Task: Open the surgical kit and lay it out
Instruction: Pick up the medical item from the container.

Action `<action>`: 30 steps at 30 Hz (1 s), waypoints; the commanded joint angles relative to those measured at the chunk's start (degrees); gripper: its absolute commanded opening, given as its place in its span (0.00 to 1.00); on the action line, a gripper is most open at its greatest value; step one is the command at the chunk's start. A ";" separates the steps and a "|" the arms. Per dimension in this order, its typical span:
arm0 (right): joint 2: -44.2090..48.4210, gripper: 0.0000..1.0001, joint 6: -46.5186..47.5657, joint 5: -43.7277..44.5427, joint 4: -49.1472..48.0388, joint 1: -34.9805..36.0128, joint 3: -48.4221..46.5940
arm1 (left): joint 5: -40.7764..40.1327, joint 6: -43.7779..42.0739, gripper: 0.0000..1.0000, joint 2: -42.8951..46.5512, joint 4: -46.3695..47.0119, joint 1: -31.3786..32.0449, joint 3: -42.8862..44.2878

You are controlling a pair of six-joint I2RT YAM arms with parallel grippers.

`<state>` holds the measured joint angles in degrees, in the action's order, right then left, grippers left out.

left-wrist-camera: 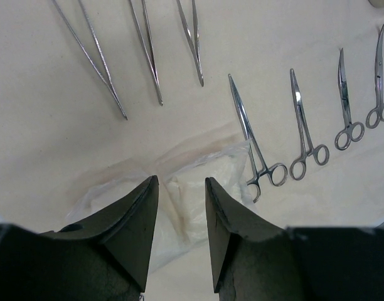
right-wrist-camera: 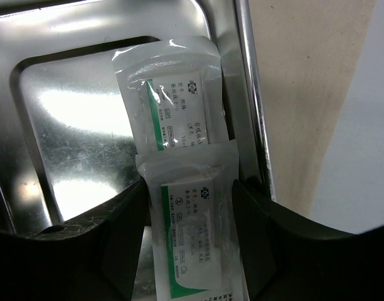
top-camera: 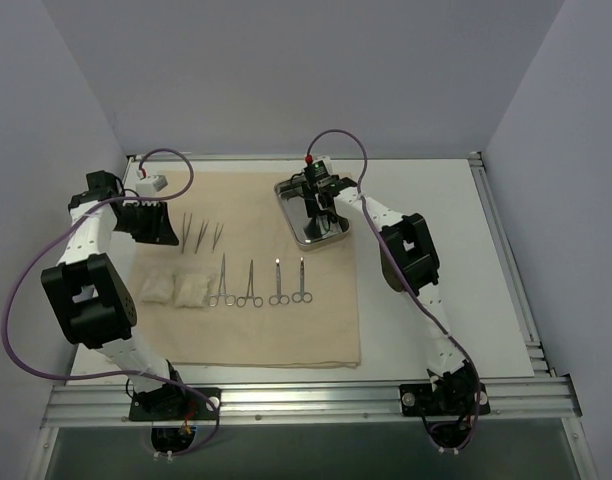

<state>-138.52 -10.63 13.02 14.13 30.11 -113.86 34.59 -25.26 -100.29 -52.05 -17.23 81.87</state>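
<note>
Between the parted fingers of the right hand (right-wrist-camera: 191, 185), one clear packet (right-wrist-camera: 192, 251) lies flat in the steel tray (right-wrist-camera: 66, 106), another just beyond; the grasp is not yet made, and the next move calls for closing the fingers.

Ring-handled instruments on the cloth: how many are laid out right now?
4. They lie in one row on the beige cloth, right of the gauze pads: leftmost instrument, second, third, rightmost. None appear hidden.

The cloth wrap (top-camera: 316, 335) was beige, the tray (right-wrist-camera: 66, 106) shiny silver, the gauze pads (top-camera: 191, 290) white; the packets (right-wrist-camera: 173, 106) carried green-striped white labels.
</note>
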 commanded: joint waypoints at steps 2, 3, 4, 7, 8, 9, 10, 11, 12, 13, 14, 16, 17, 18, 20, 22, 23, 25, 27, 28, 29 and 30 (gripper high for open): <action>1.15 0.50 -0.70 -2.55 3.01 -0.93 1.19 | 0.30 0.65 0.45 1.68 0.99 0.01 2.86; 1.15 0.48 -0.70 -3.25 2.92 -1.02 1.19 | 0.39 0.65 0.45 1.68 0.99 -0.08 2.86; 1.23 0.43 -0.70 -4.04 2.66 -0.93 1.27 | 0.48 0.65 0.45 1.68 0.99 -0.08 2.86; 2.02 0.31 -0.70 -6.33 1.78 -0.93 1.71 | 0.57 0.73 0.45 1.68 0.99 0.01 2.86; 2.37 0.28 -0.79 -6.60 1.52 -0.93 2.06 | 0.48 0.73 0.45 1.76 0.99 0.01 2.95; 3.07 0.21 -0.79 -6.95 1.08 -0.93 2.07 | 0.48 0.65 0.45 1.77 0.90 0.01 2.86; 3.43 0.18 -0.79 -6.95 0.99 -1.02 2.07 | 0.48 0.65 0.45 1.85 0.81 0.01 2.86; 3.78 0.15 -0.79 -7.04 0.90 -1.02 2.15 | 0.48 0.65 0.45 1.94 0.81 0.01 2.86; 4.57 0.12 -0.79 -7.04 0.81 -0.93 2.15 | 0.48 0.65 0.45 1.94 0.73 0.01 2.95; 5.10 0.07 -0.79 -7.13 0.72 -0.93 2.15 | 0.57 0.47 0.45 1.94 0.64 0.01 2.95; 5.62 0.05 -0.79 -7.13 0.64 -0.84 2.15 | 0.57 0.47 0.45 2.03 0.55 0.01 2.95; 7.38 0.02 -0.88 -7.30 0.46 -0.75 2.24 | 0.66 0.47 0.45 2.12 0.20 0.01 3.12; 7.99 0.01 -0.88 -7.48 0.29 -0.67 2.24 | 0.74 0.38 0.45 2.20 0.11 0.09 3.21; 9.31 0.01 -0.88 -7.65 0.11 -0.66 2.50 | 0.83 0.30 0.45 2.20 -0.15 0.01 3.21; 10.46 0.00 -0.88 -8.00 -0.42 -0.66 2.77 | 1.09 0.21 0.45 2.20 -0.24 0.10 3.48; 11.78 0.00 -0.88 -8.18 -1.12 -0.66 3.12 | 1.27 0.29 0.45 2.20 -0.33 0.10 3.74; 12.13 0.00 -0.88 -8.18 -1.38 -0.66 3.30 | 1.18 0.29 0.45 2.20 -0.42 0.27 3.83; 12.57 0.00 -0.79 -7.75 -1.91 -0.84 3.56 | 1.27 0.38 0.45 2.29 -0.33 0.45 3.92; 12.83 0.00 -0.97 -7.57 -2.26 -0.75 3.39 | 1.36 0.47 0.45 2.29 -0.42 0.62 4.09; 13.01 0.00 -1.23 -7.74 -2.44 -0.75 3.47 | 1.53 0.56 0.45 2.29 -0.51 0.71 4.09; 13.27 0.00 -1.84 -8.18 -3.05 -0.67 3.73 | 1.71 0.65 0.45 2.29 -0.59 0.88 4.44; 14.14 0.00 -2.37 -9.84 -5.14 -0.58 4.08 | 1.71 0.82 0.45 2.29 -0.59 1.32 4.62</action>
<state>-129.29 -11.53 5.28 11.64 29.30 -110.89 34.68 -24.60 -100.27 -52.40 -16.80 83.46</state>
